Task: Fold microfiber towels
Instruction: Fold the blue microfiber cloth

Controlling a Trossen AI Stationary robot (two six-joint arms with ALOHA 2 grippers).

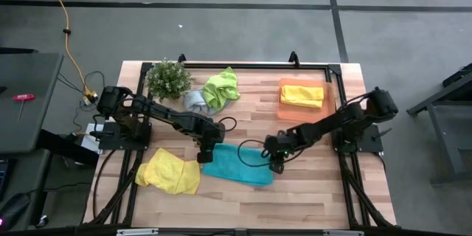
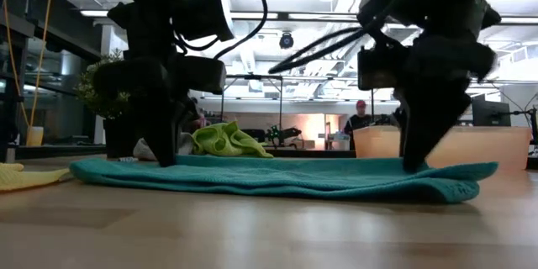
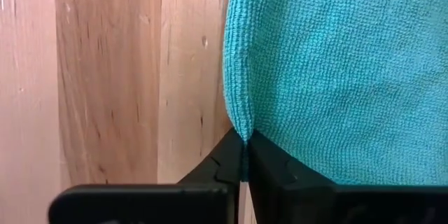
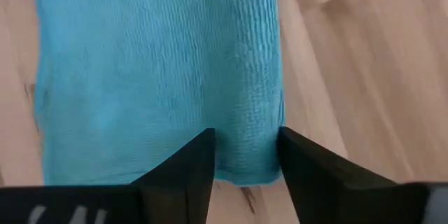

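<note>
microfiber towels, five on the wooden table (image 1: pixel 310 192). largest entry first.

teal towel (image 1: pixel 237 164): lies flat at the table's near middle, between the two grippers; in the low view it shows as a long low layer on the wood (image 2: pixel 277 176).

yellow towel, loose (image 1: pixel 169 173): crumpled just beside the teal one's left end.

yellow towel, folded (image 1: pixel 302 95): lies on the orange tray (image 1: pixel 328 107) at the far right.

lime green towel (image 1: pixel 221 88): bunched at the far middle, touching the pale grey-blue towel (image 1: pixel 195 101), which sits beside the small plant (image 1: pixel 168 79).

left gripper (image 1: pixel 207 153): pointed down at the teal towel's left end; fingers (image 3: pixel 227 164) pressed together, pinching the cloth's edge between them.

right gripper (image 1: pixel 276 164): pointed down at the teal towel's right end; fingers (image 4: pixel 183 168) spread apart, straddling the folded edge of the cloth, tips at the fabric, not clamped.

person (image 2: pixel 360 118): far off in the room behind the table.
</note>
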